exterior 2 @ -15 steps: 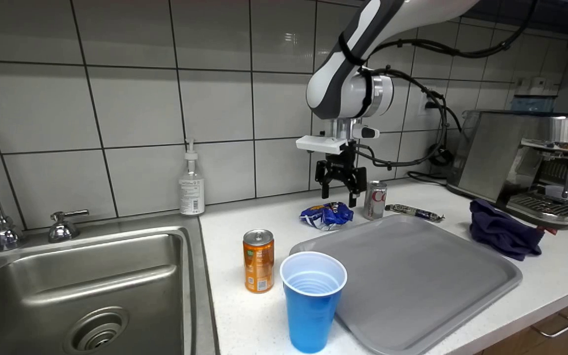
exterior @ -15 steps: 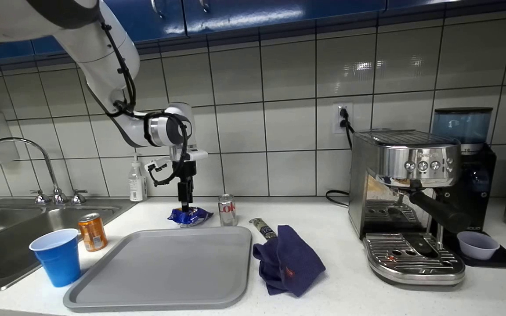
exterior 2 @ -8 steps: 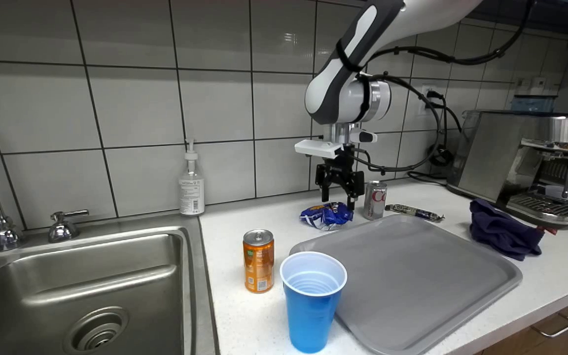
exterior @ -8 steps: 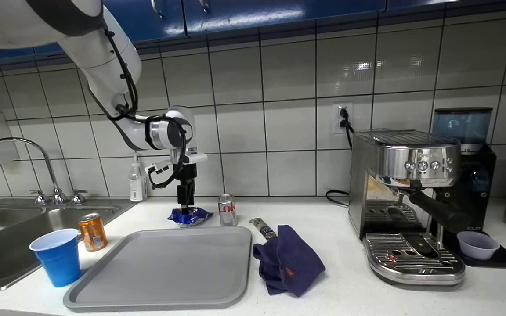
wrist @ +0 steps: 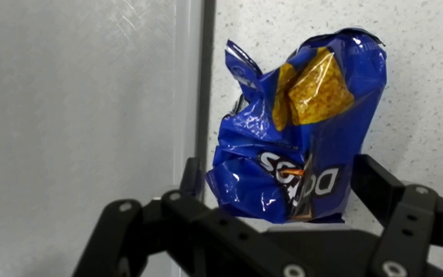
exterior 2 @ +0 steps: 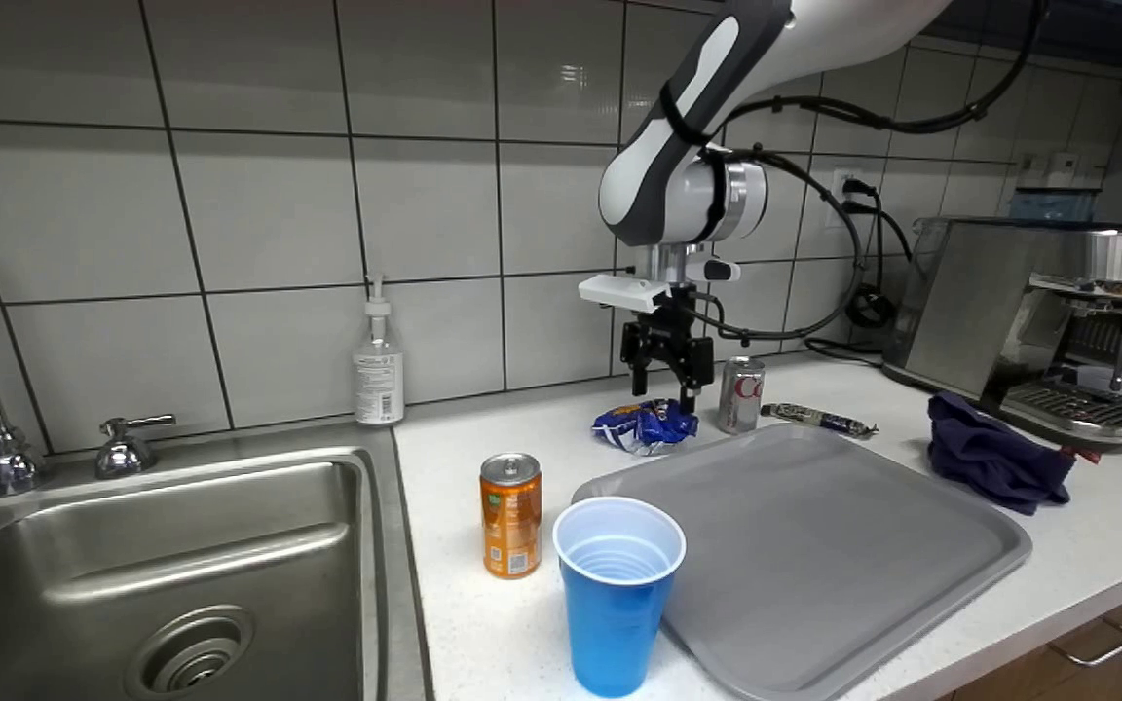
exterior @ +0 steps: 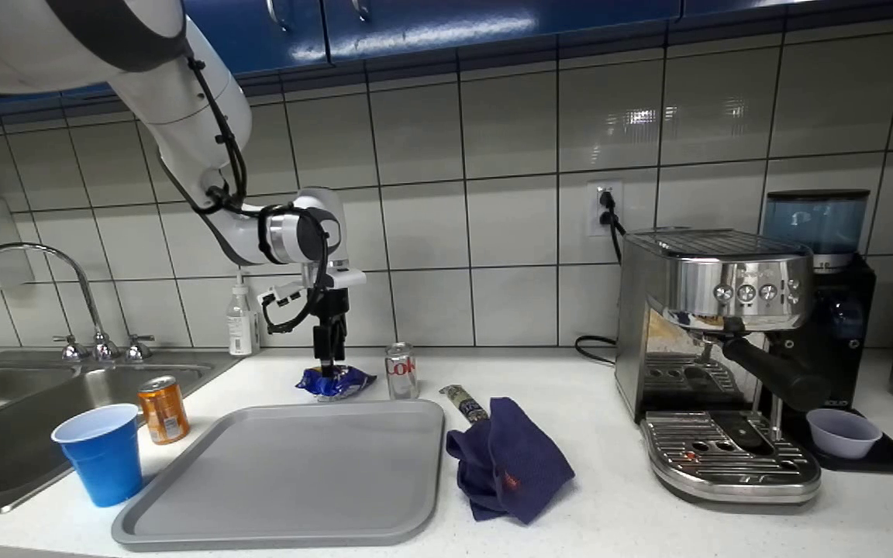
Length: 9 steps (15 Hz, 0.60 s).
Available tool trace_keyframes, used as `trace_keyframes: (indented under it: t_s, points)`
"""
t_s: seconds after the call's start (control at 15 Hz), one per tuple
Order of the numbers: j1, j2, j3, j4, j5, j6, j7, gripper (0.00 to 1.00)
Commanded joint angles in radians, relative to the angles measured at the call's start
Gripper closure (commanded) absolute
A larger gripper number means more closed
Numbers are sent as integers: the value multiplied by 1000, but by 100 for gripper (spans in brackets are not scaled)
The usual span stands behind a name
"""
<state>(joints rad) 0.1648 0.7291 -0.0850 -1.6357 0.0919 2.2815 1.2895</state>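
End effector [wrist: 278, 169] wide over blue chip bag [wrist: 302, 132] on speckled white counter [wrist: 429, 100], tiled wall [exterior 2: 279, 214] behind

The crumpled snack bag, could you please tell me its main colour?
The snack bag is mainly blue, clearest in the wrist view.

A narrow gap separates the blue bag [wrist: 302, 134] from the silver can [exterior 2: 741, 394]; above the tray [exterior: 284, 473] passage is open; the tiled wall [exterior: 427, 225] blocks the back.

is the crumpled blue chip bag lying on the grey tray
No, the wrist view shows the crumpled blue chip bag on the white counter, beside the grey tray.
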Motion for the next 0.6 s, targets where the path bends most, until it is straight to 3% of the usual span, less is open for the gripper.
trace_keyframes:
  t_s: [0.0, 0.33, 0.47, 0.53]
  points:
    - [5, 33, -2, 48, 2, 3, 42, 0]
    - [4, 51, -2, 71, 1, 2, 58, 0]
    - [4, 54, -2, 72, 0, 7, 59, 26]
    - [4, 54, -2, 72, -1, 8, 60, 35]
